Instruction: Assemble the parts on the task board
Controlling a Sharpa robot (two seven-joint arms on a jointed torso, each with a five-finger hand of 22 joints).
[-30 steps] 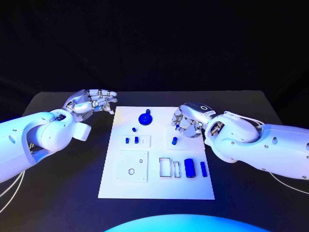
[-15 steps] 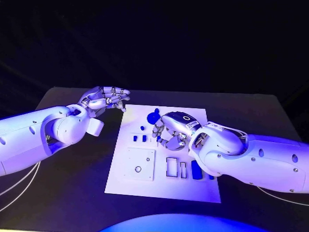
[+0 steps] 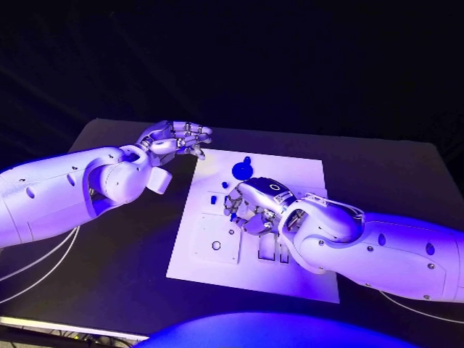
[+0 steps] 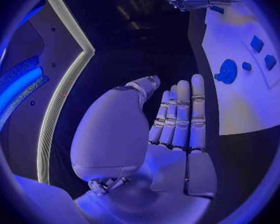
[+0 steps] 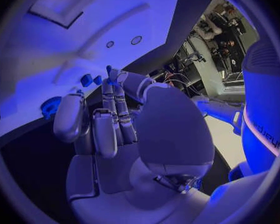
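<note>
Task board (image 3: 295, 170), white, on worktop (image 3: 96, 141); right robot hand (image 3: 255, 206) over centre, fingers curled, contents indiscernible; left robot hand (image 3: 175, 138) at 10 o'clock, curled, empty.

- My task board (image 3: 295, 279) is white, lying on a black table (image 3: 106, 275).
- The round part (image 3: 243, 170) at the board's far end is deep blue; in my left wrist view the same part (image 4: 227, 71) reads blue against the white plate (image 4: 252, 104).
- Smaller parts (image 4: 257, 43) beside it are likewise blue.
- My left hand (image 3: 177, 138) is silver, on a white arm (image 3: 54, 192).
- My right hand (image 3: 255, 205) is silver, on a white arm (image 3: 399, 250) marked with small dark dots.
- In my right wrist view, blue parts (image 5: 86, 79) show on the white board (image 5: 47, 59).
</note>
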